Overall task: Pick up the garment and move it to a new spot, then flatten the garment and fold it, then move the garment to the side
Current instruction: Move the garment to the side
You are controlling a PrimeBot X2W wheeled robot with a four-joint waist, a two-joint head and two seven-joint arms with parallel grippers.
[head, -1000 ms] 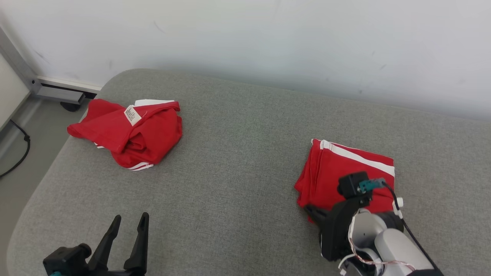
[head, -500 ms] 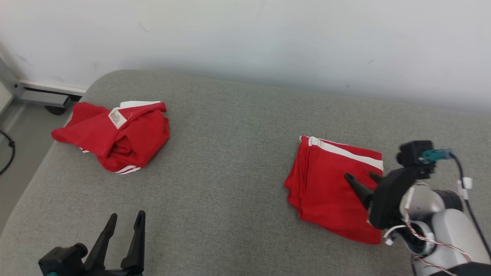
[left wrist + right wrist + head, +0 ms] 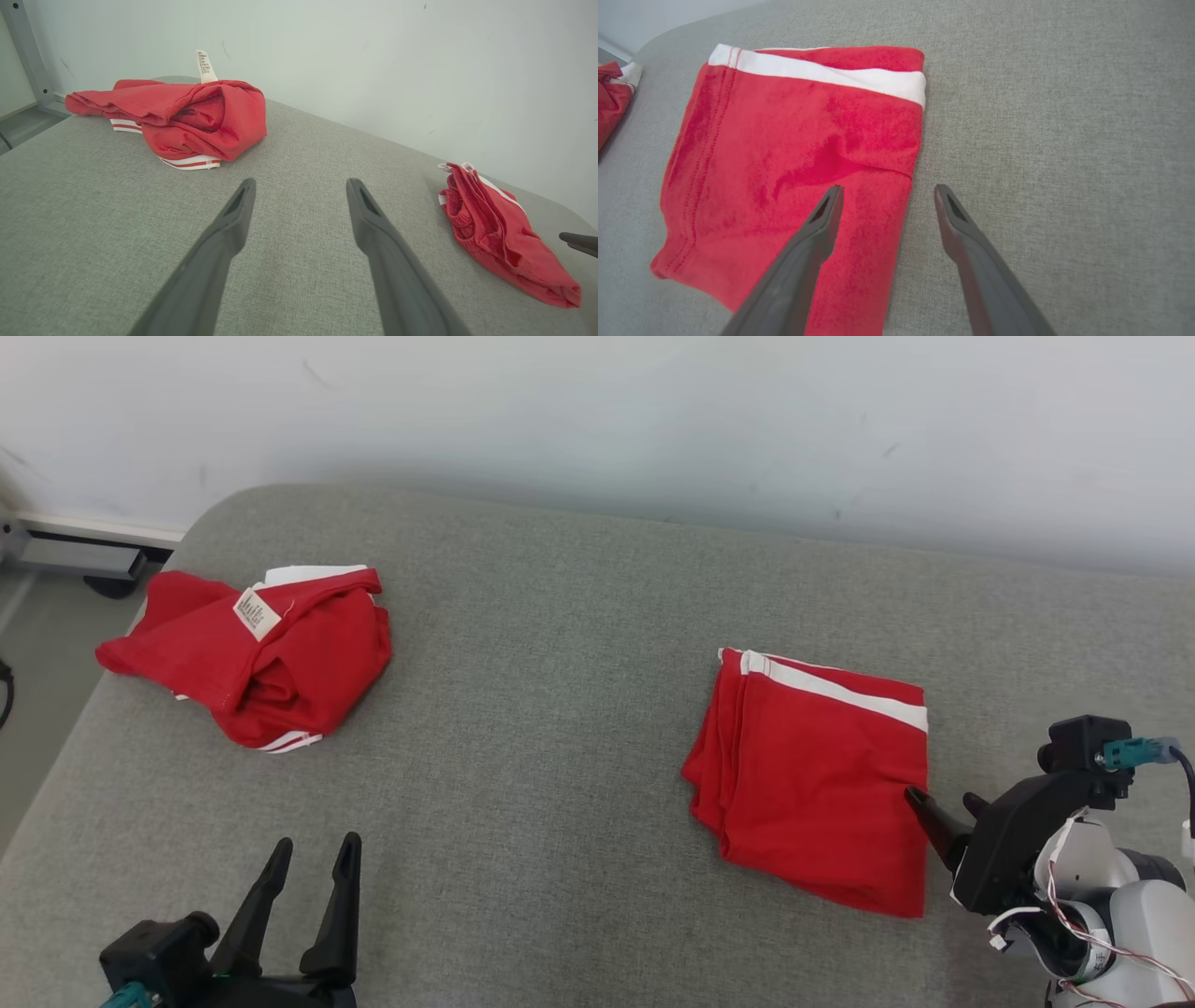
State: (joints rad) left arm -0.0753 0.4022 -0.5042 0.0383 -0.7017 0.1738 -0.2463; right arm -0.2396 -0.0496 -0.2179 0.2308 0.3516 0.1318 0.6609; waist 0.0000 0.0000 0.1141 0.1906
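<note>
The folded garment point(image 3: 812, 775) lies at the worktop's point(image 3: 560, 709) right, right gripper point(image 3: 941, 795) wide open and empty at its edge, the move-aside step seemingly not done yet; next, likely, the right gripper must take hold of the folded garment's right edge, while the open, empty left gripper point(image 3: 316, 843) stays put

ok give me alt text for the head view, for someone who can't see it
A neatly folded red garment with a white band lies on the right of a grey padded surface, the open right gripper at its right edge. A crumpled red garment sits far left; the open left gripper is at lower left.
</note>
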